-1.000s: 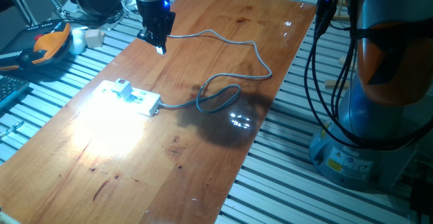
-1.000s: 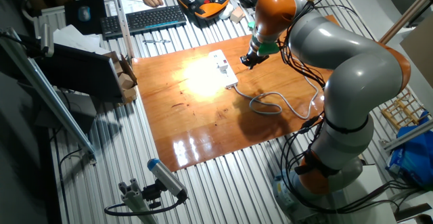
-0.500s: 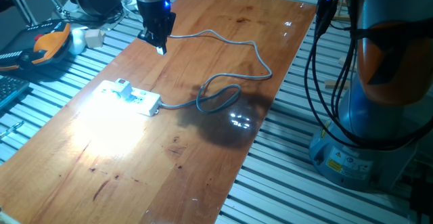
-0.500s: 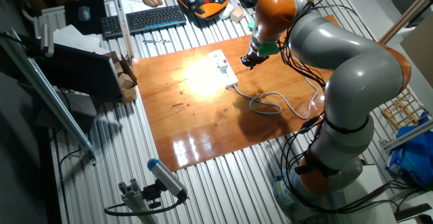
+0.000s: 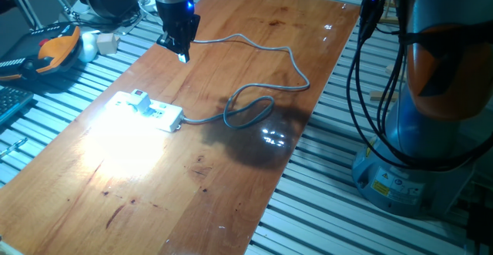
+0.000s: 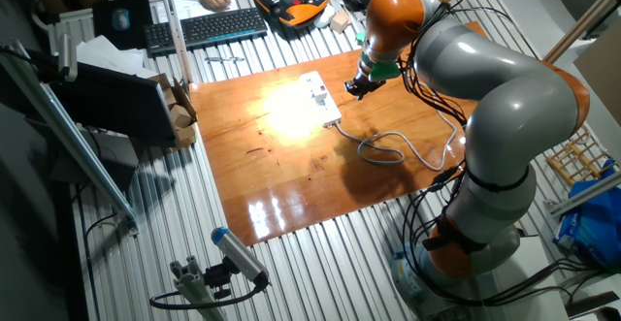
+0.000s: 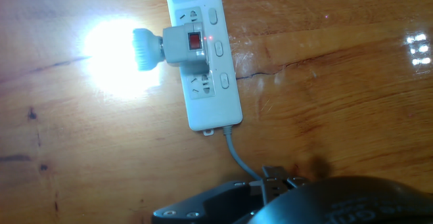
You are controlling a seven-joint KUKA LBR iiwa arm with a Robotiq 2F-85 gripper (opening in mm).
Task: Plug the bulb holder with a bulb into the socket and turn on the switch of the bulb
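The socket [image 5: 151, 110], a long white power strip with a grey cable [image 5: 262, 78], lies on the wooden table. The bulb holder [image 7: 190, 45], a small white box with a red switch, is plugged into it. Its bulb [image 7: 120, 51] glows brightly and lights the wood. The strip also shows in the other fixed view [image 6: 320, 95] and in the hand view [image 7: 206, 61]. My gripper [image 5: 182, 53] hangs above the table, well behind the strip and clear of it, with its fingers together and nothing in them. It also shows in the other fixed view [image 6: 353, 89].
The cable loops in a coil [image 5: 248, 110] to the right of the strip. An orange-and-black pendant [image 5: 55, 48] and a keyboard [image 6: 206, 27] lie on the slatted bench beyond the table's left edge. The arm's base [image 5: 431, 124] stands at the right.
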